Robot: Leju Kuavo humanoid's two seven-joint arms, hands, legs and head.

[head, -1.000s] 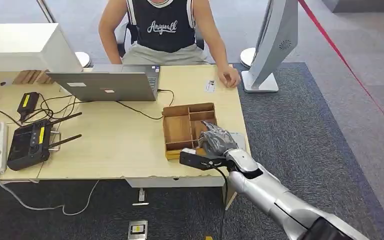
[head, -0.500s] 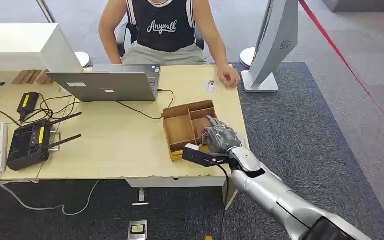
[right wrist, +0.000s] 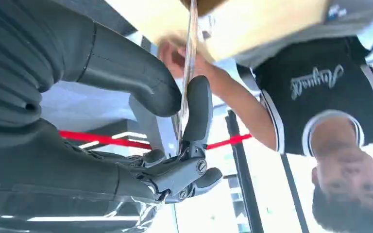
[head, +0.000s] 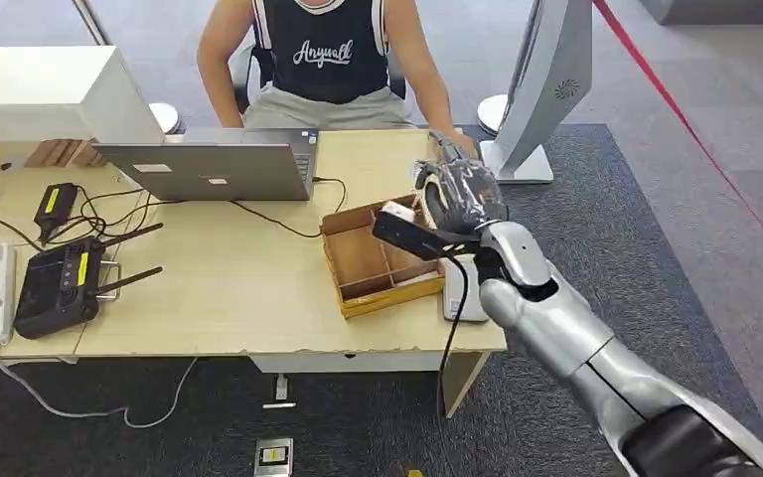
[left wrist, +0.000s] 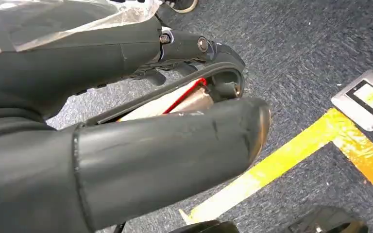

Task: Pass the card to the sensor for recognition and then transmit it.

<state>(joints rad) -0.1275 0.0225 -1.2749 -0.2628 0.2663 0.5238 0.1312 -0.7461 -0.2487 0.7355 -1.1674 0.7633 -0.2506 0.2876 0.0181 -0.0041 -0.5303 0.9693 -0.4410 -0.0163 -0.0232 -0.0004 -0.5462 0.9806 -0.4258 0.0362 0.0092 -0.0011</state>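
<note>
1. I see my right hand (head: 460,195) raised above the far end of the brown wooden compartment tray (head: 358,260), on the side of the seated person (head: 330,55).
2. In the right wrist view, thumb and one finger (right wrist: 197,109) pinch a thin, pale, edge-on card (right wrist: 191,53).
3. The flat white sensor pad (head: 460,295) lies just beside the tray's near right corner. I judge pick-up done; whether recognition is done I cannot tell, and the handover remains.
4. My left hand (left wrist: 126,145) hangs over carpet, open and holding nothing.
5. The card's face is unreadable.
</note>
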